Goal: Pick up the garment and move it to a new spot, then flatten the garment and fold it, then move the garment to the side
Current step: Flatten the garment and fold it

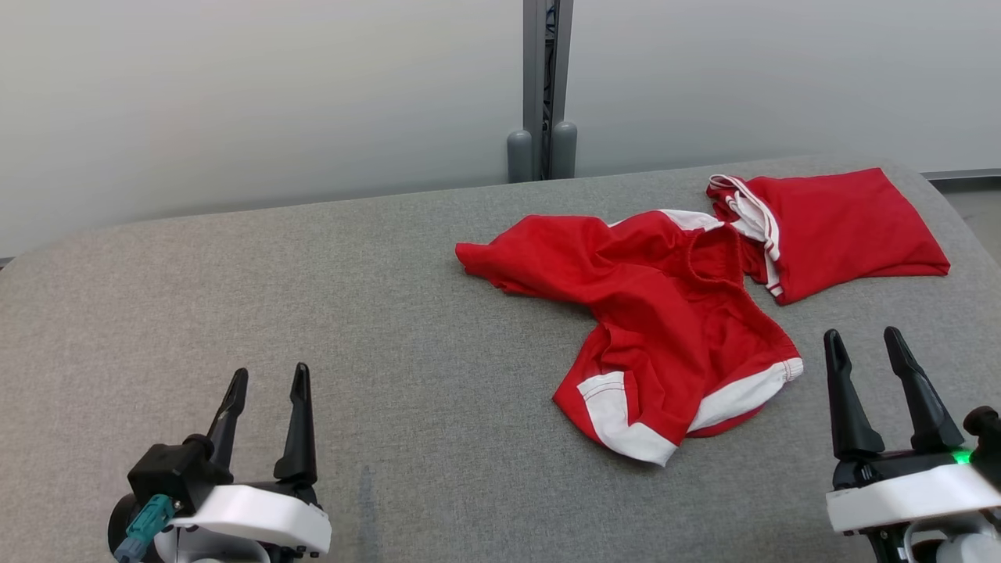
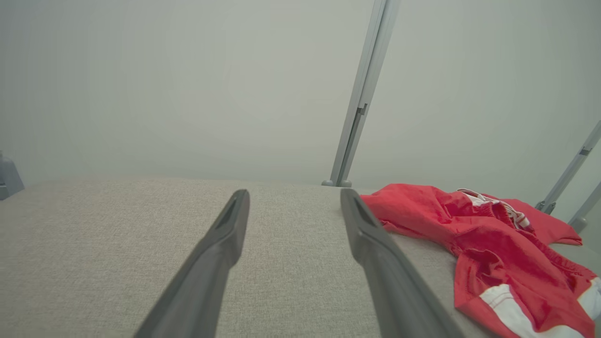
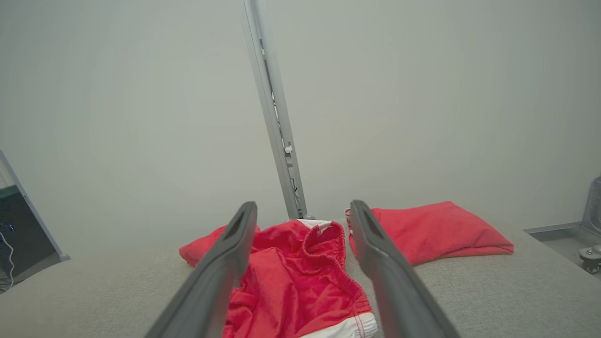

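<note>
1. my left pincer [image 1: 270, 374] and my right pincer [image 1: 864, 336] both stood wide and empty at the near side of the grey fabric-covered table [image 1: 313, 297], clear of any cloth.
2. the crumpled red garment with white trim [image 1: 665, 313] lay right of the table's middle, nearer my right pincer. a flatter red piece of cloth [image 1: 852, 227] touched it at the far right, and i could not tell whether the two were joined.
3. as i judged it, nothing was done yet. the pick-up, the move, the flattening, the fold and the shift aside were all left.
4. the head view gave the garment's whole spread. the right wrist view put its gathered elastic waistband [image 3: 345, 274] just beyond my right pincer. the left wrist view had the garment off to one side, with bare table ahead of my left pincer [image 2: 296, 195].
</note>
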Motion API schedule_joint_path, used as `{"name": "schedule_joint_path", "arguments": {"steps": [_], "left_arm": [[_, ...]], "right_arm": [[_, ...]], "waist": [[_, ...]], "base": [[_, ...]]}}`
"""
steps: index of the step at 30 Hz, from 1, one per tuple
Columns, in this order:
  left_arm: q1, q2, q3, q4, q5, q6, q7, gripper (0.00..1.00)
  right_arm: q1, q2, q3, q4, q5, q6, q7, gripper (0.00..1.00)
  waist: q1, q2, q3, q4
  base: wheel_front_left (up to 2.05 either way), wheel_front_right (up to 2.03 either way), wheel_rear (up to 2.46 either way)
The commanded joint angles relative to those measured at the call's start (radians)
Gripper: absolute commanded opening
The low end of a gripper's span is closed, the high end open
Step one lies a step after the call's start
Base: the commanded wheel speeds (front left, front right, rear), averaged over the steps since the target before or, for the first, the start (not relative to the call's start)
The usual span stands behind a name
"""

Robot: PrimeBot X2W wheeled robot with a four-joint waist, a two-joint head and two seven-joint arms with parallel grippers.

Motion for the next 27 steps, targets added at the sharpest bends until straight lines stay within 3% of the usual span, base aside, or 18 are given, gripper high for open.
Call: {"name": "schedule_joint_path", "arguments": {"steps": [1, 11, 17, 27], "left_arm": [[0.011, 0.001, 0.0, -0.004, -0.003, 0.006, 0.0, 1.0], [0.006, 0.0, -0.014, -0.009, -0.008, 0.005, 0.012, 1.0], [-0.029, -0.001, -0.074, -0.018, -0.024, -0.042, 0.107, 1.0], [-0.218, -0.027, -0.209, 0.049, -0.004, -0.139, 0.294, 1.0]], "right_arm": [[0.005, 0.006, -0.005, -0.01, -0.01, 0.0, -0.008, 1.0], [-0.007, 0.026, -0.014, -0.034, -0.045, 0.0, -0.008, 1.0], [-0.023, 0.015, -0.012, -0.05, -0.051, 0.0, -0.008, 1.0], [-0.073, 0.019, -0.015, -0.061, -0.046, 0.0, -0.008, 1.0]], "waist": [[0.0, 0.0, 0.0, 0.0], [0.0, 0.0, 0.003, 0.006], [0.0, 0.0, 0.015, -0.012], [0.0, 0.0, 0.085, -0.081]], "base": [[0.0, 0.0, 0.0], [0.0, 0.0, 0.0], [0.0, 0.0, 0.0], [0.0, 0.0, 0.0]]}}
